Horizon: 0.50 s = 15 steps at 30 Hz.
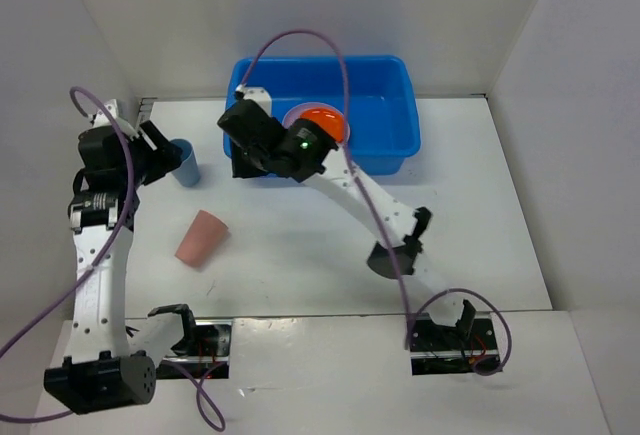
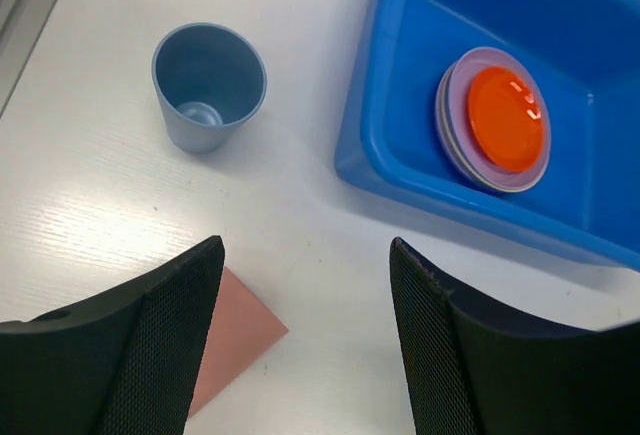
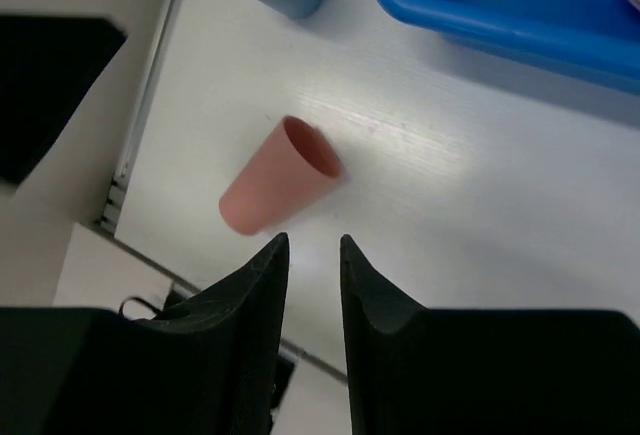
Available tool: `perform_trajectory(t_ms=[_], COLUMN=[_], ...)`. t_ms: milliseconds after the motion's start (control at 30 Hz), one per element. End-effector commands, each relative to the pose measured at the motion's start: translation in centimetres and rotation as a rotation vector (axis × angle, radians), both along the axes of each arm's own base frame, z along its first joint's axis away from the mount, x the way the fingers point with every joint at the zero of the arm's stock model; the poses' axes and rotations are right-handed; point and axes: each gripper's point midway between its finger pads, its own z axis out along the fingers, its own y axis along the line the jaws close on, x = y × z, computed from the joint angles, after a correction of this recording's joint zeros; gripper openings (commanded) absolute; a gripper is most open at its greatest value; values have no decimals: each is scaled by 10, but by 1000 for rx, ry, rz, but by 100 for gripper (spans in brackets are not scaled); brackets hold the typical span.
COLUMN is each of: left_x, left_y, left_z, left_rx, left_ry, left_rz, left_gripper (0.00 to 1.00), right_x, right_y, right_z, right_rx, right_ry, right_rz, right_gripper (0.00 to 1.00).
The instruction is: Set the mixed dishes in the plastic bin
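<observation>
Between the left gripper's (image 2: 305,255) fingers nothing is held. The jaws are spread wide and it hovers over the white table (image 2: 300,185). The right gripper (image 3: 312,245) is open by only a narrow slit and is also empty, hanging above the table near the bin's front left corner.

Just ahead of the left gripper stands the light blue cup (image 2: 208,85). It is upright with its mouth up, on the table just beside the bin's left wall but not touching it. The salmon-pink cup (image 3: 275,180) lies on its side on the table, mouth pointing towards the bin. It sits below and ahead of the right gripper, well short of the bin; in the left wrist view only a corner of it shows, under the left finger.

The blue plastic bin (image 2: 450,5) sits at the far side of the table. Inside it is one stack of plates, with the orange plate (image 2: 507,118) on top of the lavender plate (image 2: 452,120). Thin rims show under those, but I can't tell their colour or how many there are.

Progress judgement: the plates look done, since none is visible on the table. Both cups are left to do, so most of the task is complete. The blue cup looks the easier pick, being upright and straight in front of the open left gripper. The salmon cup is tapered and on its side, so it may roll when touched.
</observation>
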Motion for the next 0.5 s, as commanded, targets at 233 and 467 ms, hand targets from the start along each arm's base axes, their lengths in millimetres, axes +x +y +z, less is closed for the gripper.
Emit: perform_trajectory(t_ms=[233, 467], left_x=[60, 91], left_y=[34, 77], left_z=[-65, -80], left_rx=[-33, -59], left_ry=[169, 215], left_rz=[-3, 60], left_gripper=[69, 66], right_x=[-80, -123], right_y=[-145, -196], right_z=[99, 42], right_rx=[56, 65], right_ry=[-49, 32], right_rz=[-133, -118], right_gripper=[40, 41])
